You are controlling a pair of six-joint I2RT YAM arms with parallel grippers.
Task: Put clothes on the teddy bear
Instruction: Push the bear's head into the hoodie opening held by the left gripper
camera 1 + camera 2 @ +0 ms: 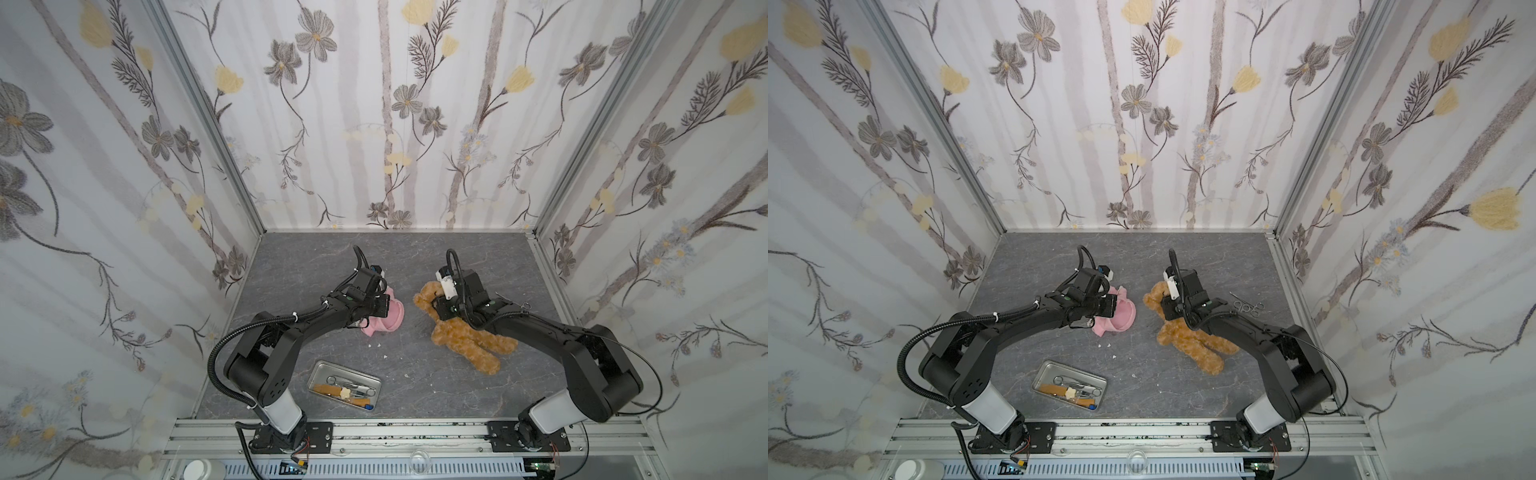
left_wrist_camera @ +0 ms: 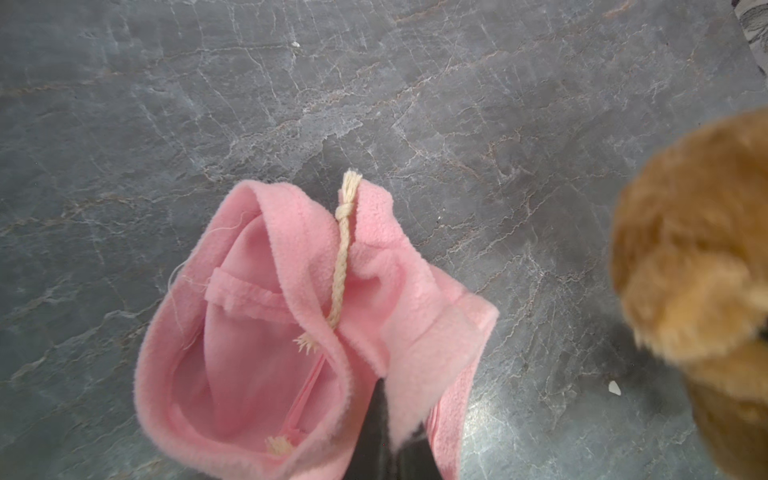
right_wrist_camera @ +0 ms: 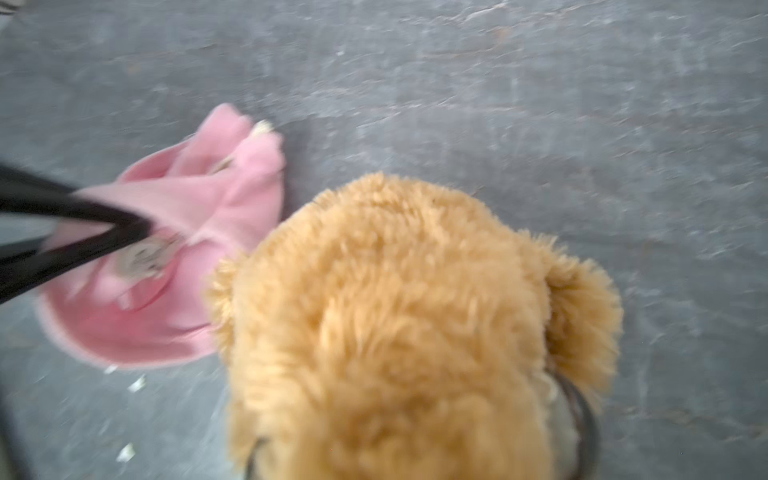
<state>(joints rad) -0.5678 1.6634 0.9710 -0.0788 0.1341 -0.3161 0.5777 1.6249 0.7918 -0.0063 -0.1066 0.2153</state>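
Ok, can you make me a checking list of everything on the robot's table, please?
Surface: grey marbled tabletop, flat.
Job's things: teddy bear lying down, undressed; pink shirt beside its head, opening gaping.
Clutter: metal tray of tools; scissor-like tool loose beside the right arm; white crumbs.
Grippers: left gripper shut on the pink shirt; right gripper straddles the teddy's head, grip unclear.
Cables: black hose loops by the left arm; thin cable by the right arm.
Surroundings: flowery walls; metal rail in front.
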